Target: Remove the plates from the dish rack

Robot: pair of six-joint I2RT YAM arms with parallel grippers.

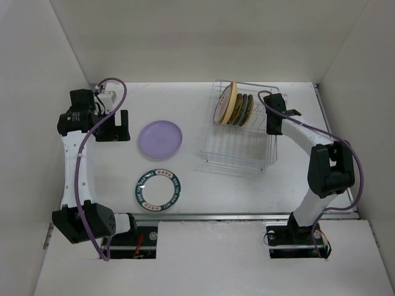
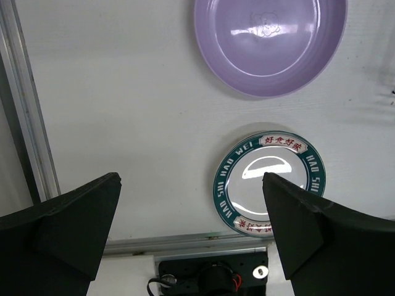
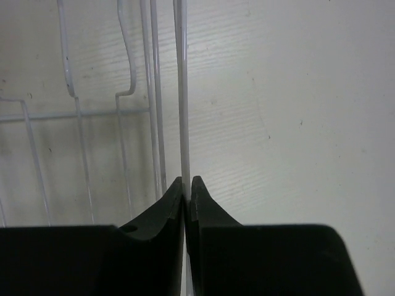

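The wire dish rack [image 1: 237, 154] stands right of centre. Several plates [image 1: 233, 105] stand on edge at its far end, a pale orange one foremost. My right gripper [image 1: 271, 126] is at the rack's right side. In the right wrist view it [image 3: 187, 182] is shut on the rack's thin white rim wire [image 3: 182, 92]. A lavender plate [image 1: 160, 138] and a white plate with a teal lettered rim [image 1: 159, 189] lie flat on the table. My left gripper [image 1: 114, 126] hangs open and empty left of the lavender plate [image 2: 270, 46]; the teal-rimmed plate [image 2: 266, 182] shows beside one finger.
White walls close in the table at the back and both sides. A metal rail [image 1: 247, 216] runs along the near edge, with both arm bases in front of it. The near half of the rack holds no plates.
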